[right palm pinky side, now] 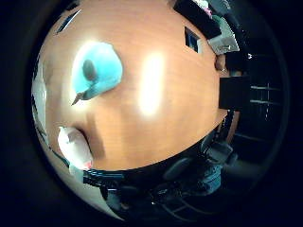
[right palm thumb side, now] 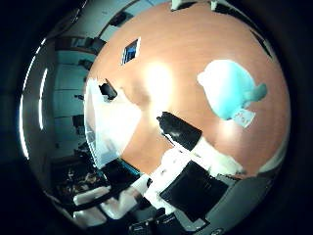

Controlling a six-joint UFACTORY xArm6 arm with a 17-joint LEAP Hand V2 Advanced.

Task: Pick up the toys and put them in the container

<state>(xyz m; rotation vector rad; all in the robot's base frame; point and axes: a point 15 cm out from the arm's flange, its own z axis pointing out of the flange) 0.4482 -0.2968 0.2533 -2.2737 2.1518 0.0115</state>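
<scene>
A light blue plush toy (right palm pinky side: pixel 99 68) lies on the wooden table (right palm pinky side: pixel 170 113). In the right thumb side palm view the same kind of toy (right palm thumb side: pixel 235 86) has a white tag beside it. My right hand (right palm thumb side: pixel 196 147) hovers above the table, away from the toy. Its black and white fingers (right palm thumb side: pixel 181 130) reach out relaxed, with nothing between them. A white plush toy shows in the right little finger side palm view. A pale, box-like thing (right palm thumb side: pixel 112 122) stands at the table's edge; I cannot tell whether it is the container.
A small dark square object (right palm pinky side: pixel 193 41) lies near the table's far edge, and it also shows in the right thumb side palm view (right palm thumb side: pixel 130 51). Dark furniture (right palm pinky side: pixel 237 90) stands beyond the table's edge.
</scene>
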